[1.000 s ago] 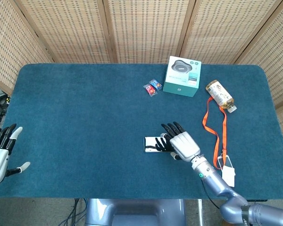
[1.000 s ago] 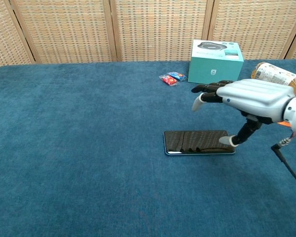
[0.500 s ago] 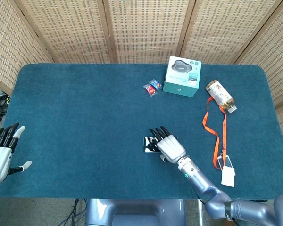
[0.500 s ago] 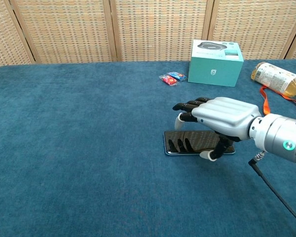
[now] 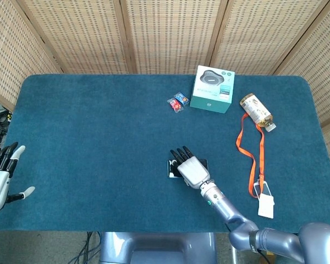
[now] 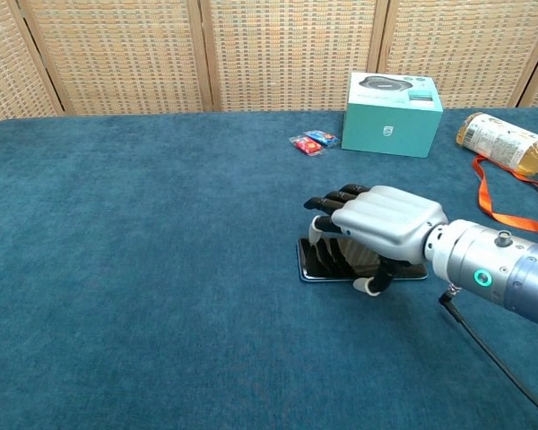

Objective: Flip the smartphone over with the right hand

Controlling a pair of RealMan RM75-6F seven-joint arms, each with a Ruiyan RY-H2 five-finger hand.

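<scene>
The right hand (image 6: 381,219) arches open-fingered over the smartphone (image 6: 316,262) (screen up); hook its far edge before lifting.

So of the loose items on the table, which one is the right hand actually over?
The smartphone: it lies flat directly beneath the right hand, unlike the teal box, snack packets, bottle and orange lanyard, all farther off.

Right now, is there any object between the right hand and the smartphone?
Nothing visible. The right hand is directly over the smartphone, fingers arched down at its far edge. The snack packets and teal box lie farther back.
</scene>
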